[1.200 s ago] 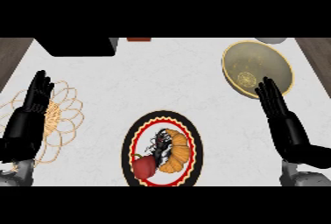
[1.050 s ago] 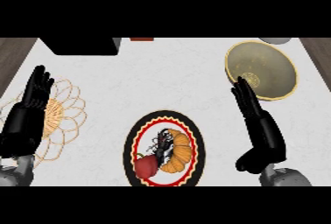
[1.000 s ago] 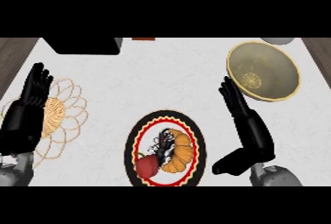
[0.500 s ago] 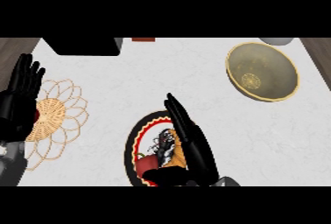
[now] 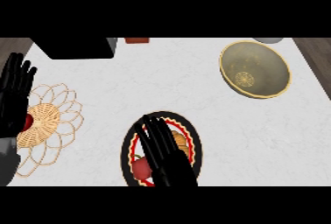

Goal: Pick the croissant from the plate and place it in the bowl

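The croissant (image 5: 182,143) lies on a black plate with a red and cream rim (image 5: 195,141) near the counter's front. Only its orange right edge shows, because my right hand (image 5: 163,153) lies flat over the plate with straight fingers pointing away from me. A red item (image 5: 142,168) sits on the plate's left side, beside the hand. The olive-gold bowl (image 5: 255,69) stands at the back right, well apart from the plate. My left hand (image 5: 14,92) rests open at the left edge, fingers up.
A woven wire trivet (image 5: 45,122) lies at the left, partly under my left hand. A black box (image 5: 74,47) and a small red object (image 5: 136,40) stand at the back edge. Bare white counter separates the plate from the bowl.
My right hand has swung left from beside the bowl to over the plate, covering most of the croissant. The view has shifted slightly. The left hand has moved left.
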